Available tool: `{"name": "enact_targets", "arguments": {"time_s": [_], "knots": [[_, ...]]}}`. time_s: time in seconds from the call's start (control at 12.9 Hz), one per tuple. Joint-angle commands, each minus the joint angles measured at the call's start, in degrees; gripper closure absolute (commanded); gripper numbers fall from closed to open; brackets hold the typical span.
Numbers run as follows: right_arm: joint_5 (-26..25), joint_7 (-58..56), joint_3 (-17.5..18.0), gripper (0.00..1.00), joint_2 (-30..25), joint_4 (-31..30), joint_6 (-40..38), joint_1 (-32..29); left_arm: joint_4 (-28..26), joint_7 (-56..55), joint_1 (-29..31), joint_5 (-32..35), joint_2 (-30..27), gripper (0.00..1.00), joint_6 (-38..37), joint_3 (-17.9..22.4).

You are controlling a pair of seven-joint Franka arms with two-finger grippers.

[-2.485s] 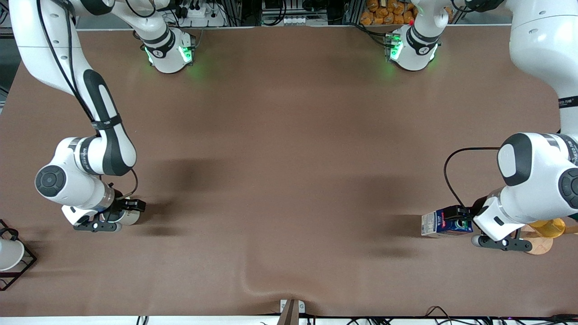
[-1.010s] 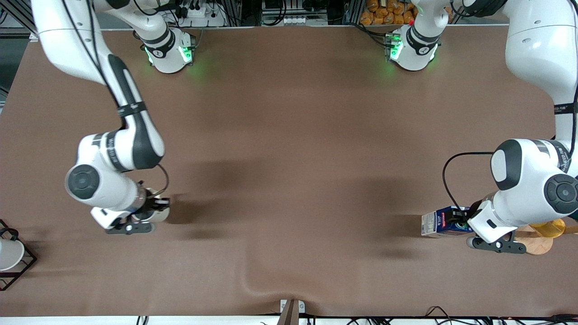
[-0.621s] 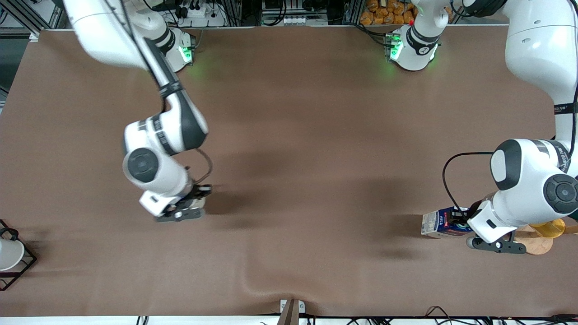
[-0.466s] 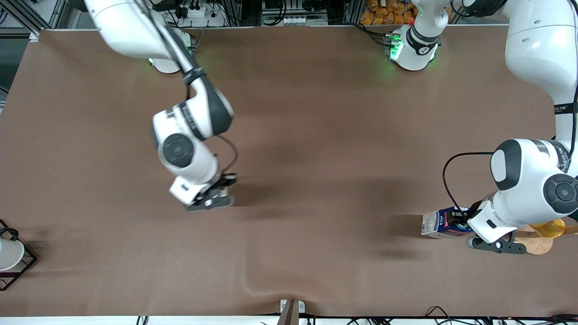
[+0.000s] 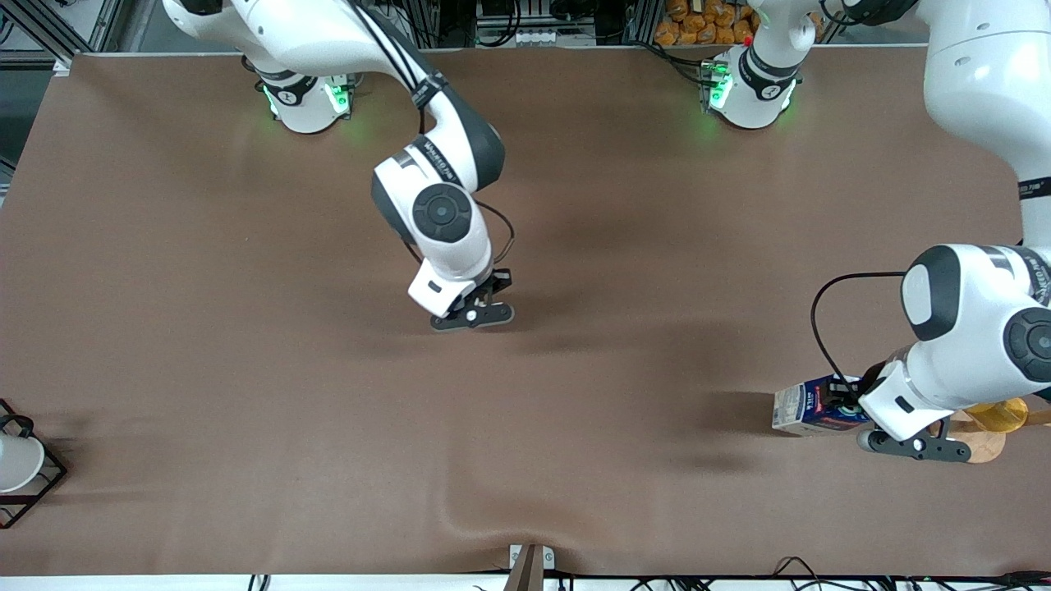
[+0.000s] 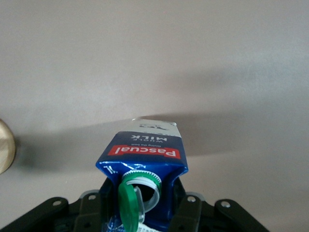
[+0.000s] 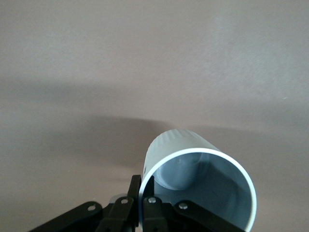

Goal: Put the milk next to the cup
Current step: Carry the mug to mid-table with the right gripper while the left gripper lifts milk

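The milk, a blue-and-white carton with its green cap flipped open, is at the left arm's end of the table, near the front camera. My left gripper is shut on its top; the left wrist view shows the carton between the fingers of that gripper. I cannot tell whether it touches the table. My right gripper is over the table's middle. It is shut on the rim of the cream-white cup, one finger inside and one outside. The wrist hides the cup in the front view.
A yellow cup hangs on a wooden mug stand with a round base beside the milk, under the left arm. A white cup in a black wire frame sits at the right arm's end. The brown cloth has a wrinkle near the front edge.
My right arm has carried the cup from the right arm's end to over the table's middle. My left arm has barely moved and the milk is in nearly the same place.
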Motion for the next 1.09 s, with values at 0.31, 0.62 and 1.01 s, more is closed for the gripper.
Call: {"name": "enact_targets", "arguments": {"time_s": [0.31, 0.62, 1.01], "knots": [[0.76, 8.62, -0.68, 1.0, 6.15, 4.05, 6.91, 4.19, -0.43, 0.09, -0.07, 1.55, -5.56, 0.63, -3.46, -0.49], [0.58, 8.62, -0.77, 1.0, 8.08, 5.98, 7.53, 3.85, -0.43, 0.09, -1.12, 1.37, -8.63, 0.62, -5.66, -0.67], [0.41, 8.62, -0.94, 1.0, 12.04, 9.5, 7.8, 3.23, -0.43, 0.09, -1.3, 1.2, -11.45, 0.62, -8.29, -1.02]]}}
